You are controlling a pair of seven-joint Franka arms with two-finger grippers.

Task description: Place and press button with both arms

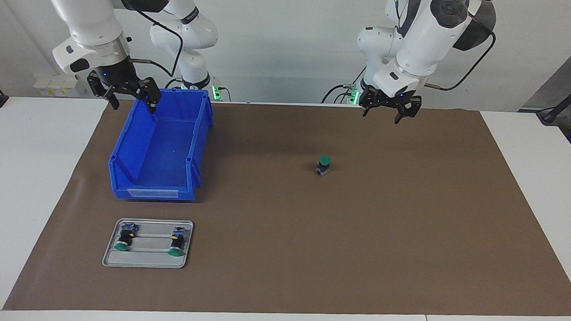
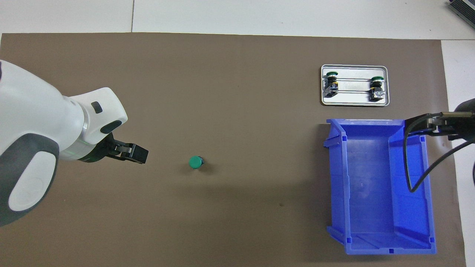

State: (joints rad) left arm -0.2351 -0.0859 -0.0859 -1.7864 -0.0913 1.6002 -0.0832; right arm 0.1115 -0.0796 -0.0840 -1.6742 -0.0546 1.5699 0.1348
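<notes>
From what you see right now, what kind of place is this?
Probably a robotics lab test bench: two white robot arms stand at a white table covered by a brown mat, with a blue bin and a metal tray of push-buttons laid out.

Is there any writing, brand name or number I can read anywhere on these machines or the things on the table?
No text here can be read.
Blue bin: a pale label strip on its front wall, too small to read.
The two buttons in the metal tray: small marks on their bases, too blurred to read.
Arms and the lone button: no writing shows.
</notes>
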